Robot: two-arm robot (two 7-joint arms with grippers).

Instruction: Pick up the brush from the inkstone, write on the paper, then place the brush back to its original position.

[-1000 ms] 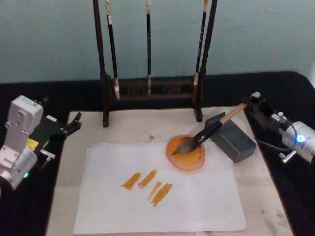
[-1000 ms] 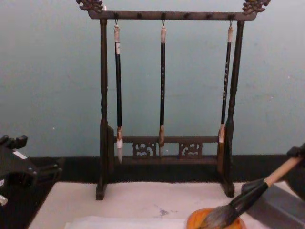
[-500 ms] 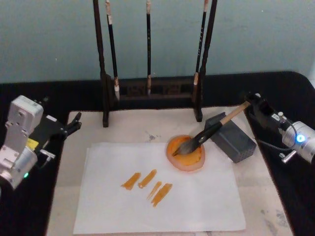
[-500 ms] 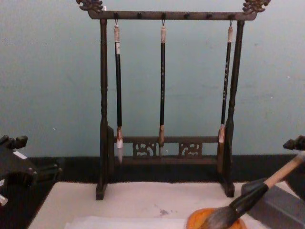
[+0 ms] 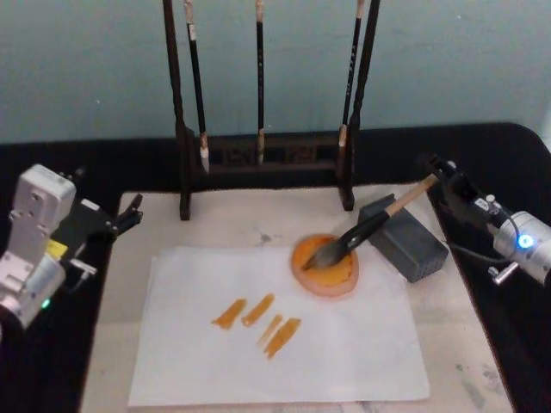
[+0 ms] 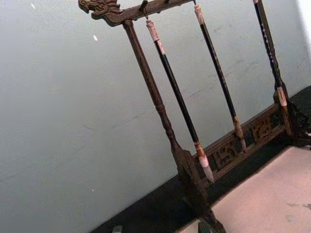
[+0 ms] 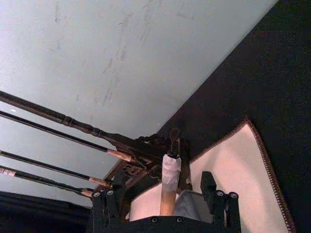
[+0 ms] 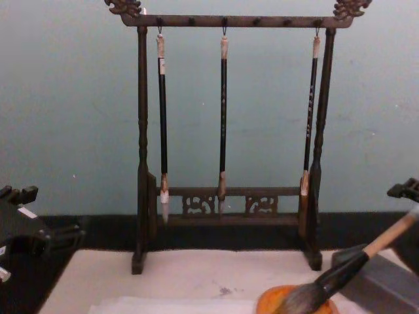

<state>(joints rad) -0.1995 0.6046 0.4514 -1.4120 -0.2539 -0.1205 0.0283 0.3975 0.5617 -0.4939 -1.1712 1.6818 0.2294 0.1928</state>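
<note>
The brush [image 5: 357,234] lay with its bristles in the inkstone [image 5: 325,268]; the right tool [image 5: 433,175] stood wide around its handle end, the left tool [image 5: 129,212] parked, its opening unclear.

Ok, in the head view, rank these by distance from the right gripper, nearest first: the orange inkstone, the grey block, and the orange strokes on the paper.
From the right gripper, at the table's right edge by the brush handle's end:
1. Grey block, just beside it, under the handle.
2. Inkstone, farther left, at the paper's upper right.
3. Orange strokes, farthest, mid-paper.

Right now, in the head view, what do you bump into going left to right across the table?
Left gripper → orange strokes on the paper → inkstone → grey block → right gripper.
</note>
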